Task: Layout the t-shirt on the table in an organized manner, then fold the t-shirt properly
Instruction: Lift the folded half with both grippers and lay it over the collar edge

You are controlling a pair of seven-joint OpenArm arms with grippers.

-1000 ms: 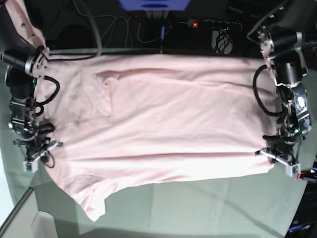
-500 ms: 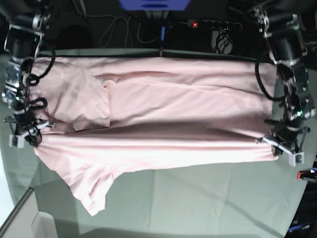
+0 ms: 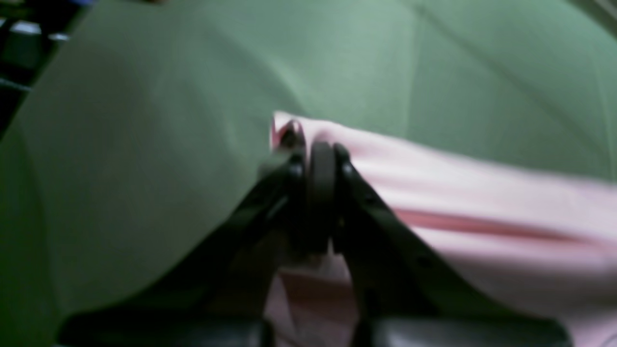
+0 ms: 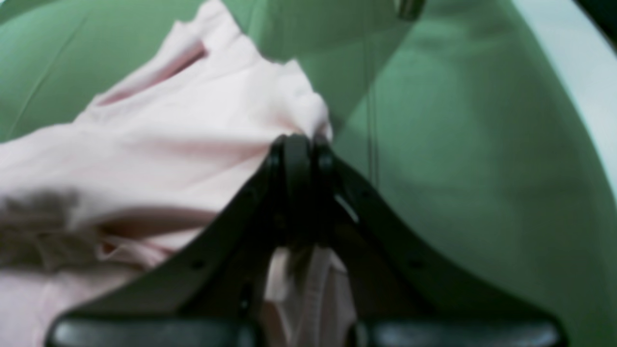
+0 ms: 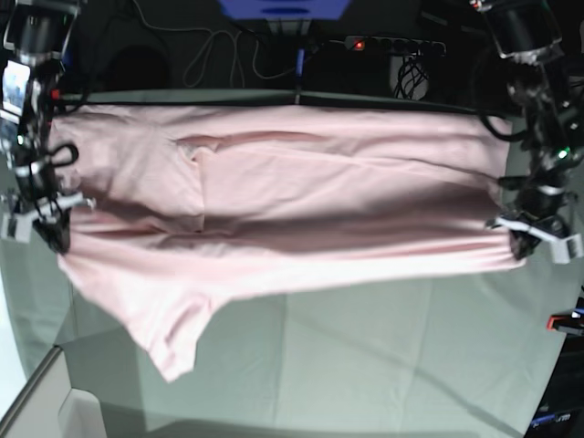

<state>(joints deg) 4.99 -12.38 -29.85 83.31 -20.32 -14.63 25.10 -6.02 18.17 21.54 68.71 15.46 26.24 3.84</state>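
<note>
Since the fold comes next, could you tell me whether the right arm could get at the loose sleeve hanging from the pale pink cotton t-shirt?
Probably not yet. The right gripper is shut on the pale pink cotton t-shirt, so it would have to let go first. The sleeve lies uncovered on the grey-green table, nothing blocking it.

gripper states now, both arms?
Left gripper: closed on the t-shirt edge.
Right gripper: closed on the t-shirt's other end.

Grey-green table (image 5: 383, 365); pink t-shirt (image 5: 301, 210) spread across it, seemingly partly lifted.
</note>
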